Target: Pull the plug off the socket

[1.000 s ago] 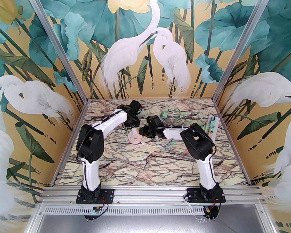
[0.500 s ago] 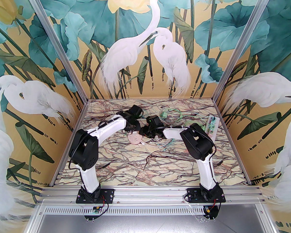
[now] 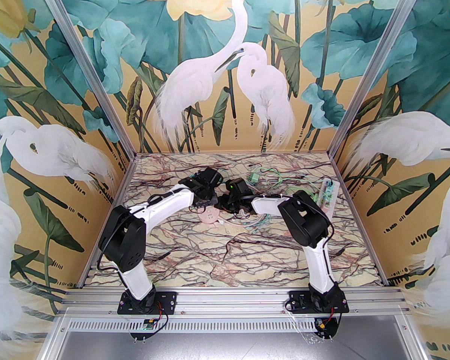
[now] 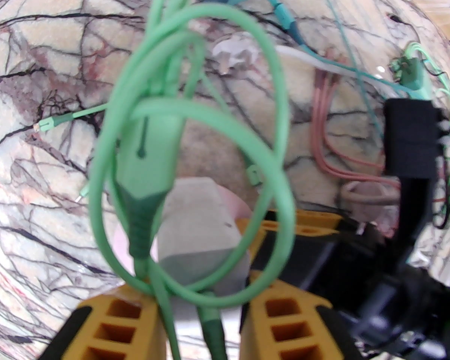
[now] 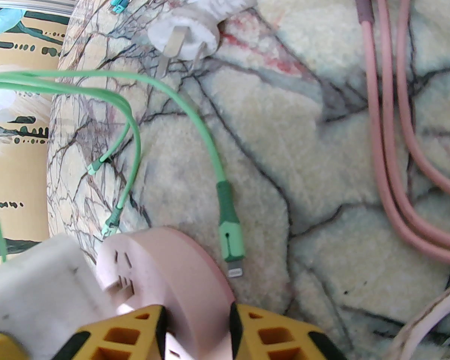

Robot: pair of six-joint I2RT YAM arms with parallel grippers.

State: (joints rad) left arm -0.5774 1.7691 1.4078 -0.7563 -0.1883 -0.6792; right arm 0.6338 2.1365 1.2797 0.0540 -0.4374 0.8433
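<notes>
A round pink socket [image 3: 212, 218] lies mid-table with a white block plug [image 5: 26, 287] seated in its face. My right gripper [image 5: 198, 313] is shut on the socket's [image 5: 161, 261] rim, holding it from the right [image 3: 225, 206]. My left gripper [image 3: 205, 203] hangs over the plug from behind. In the left wrist view the plug [image 4: 195, 219] sits between that gripper's [image 4: 202, 294] yellow fingers, which stand close along its sides, open. A green cable loop [image 4: 281, 126] hangs across the plug, and a strand runs down between the fingers. A sliver of the socket [image 4: 238, 206] shows past the plug.
Loose cables crowd the table behind the socket: a green phone connector [image 5: 230, 234], a white three-pin plug [image 5: 185, 38], pink cords [image 5: 382, 126] and a teal adapter [image 3: 254, 178]. A clear box [image 3: 328, 193] sits at the right edge. The near half of the table is bare marble.
The left arm's elbow dropped and swung out left, and its gripper came down over the white plug, hiding it in the top view. The right arm and the socket stayed put.
</notes>
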